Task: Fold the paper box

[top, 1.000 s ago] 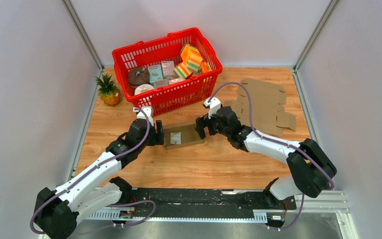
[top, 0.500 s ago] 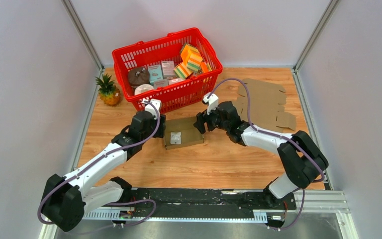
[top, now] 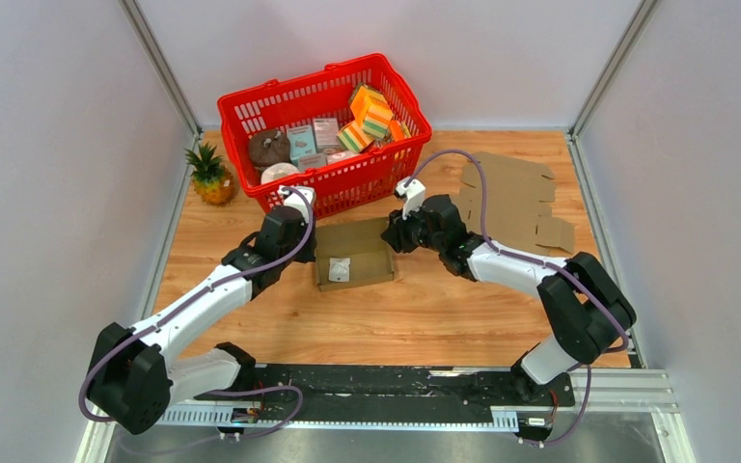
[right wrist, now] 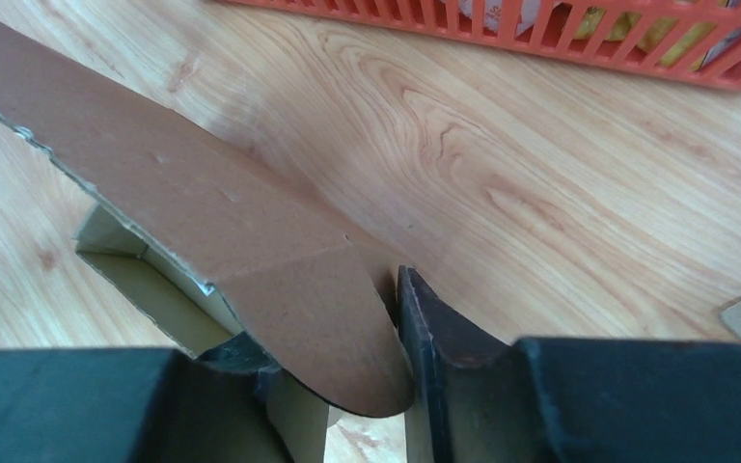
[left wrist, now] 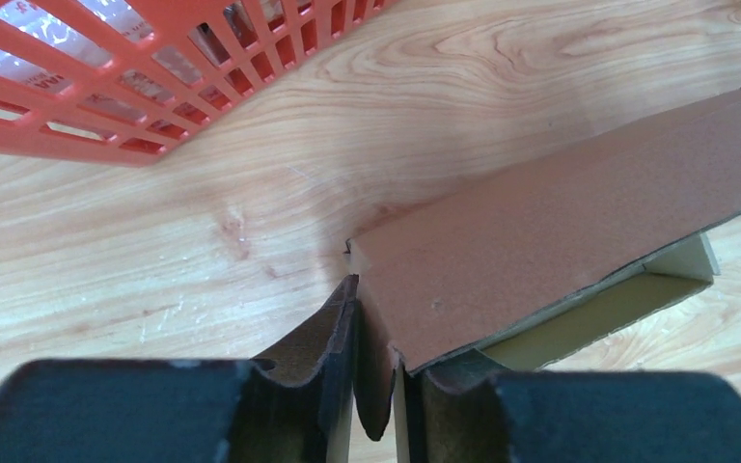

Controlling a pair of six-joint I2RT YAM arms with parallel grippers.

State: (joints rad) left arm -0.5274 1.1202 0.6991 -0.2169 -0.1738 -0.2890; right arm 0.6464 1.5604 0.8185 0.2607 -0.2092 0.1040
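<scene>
The left pincer (left wrist: 376, 381) and right pincer (right wrist: 340, 355) are each clamping a corner of the rear flap (left wrist: 560, 183) on the paper box (top: 352, 262). Being light, thin cardboard, it is probably bending easily.

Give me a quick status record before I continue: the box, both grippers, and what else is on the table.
box: paper box, an open tray on the table, white label inside, rear panel raised
left gripper: shut on the rear panel's left end
right gripper: shut on the rear panel's right end
behind box: red basket, with assorted items inside
right of box: flat cardboard sheet, unfolded
far left: pineapple, beside the basket
</scene>
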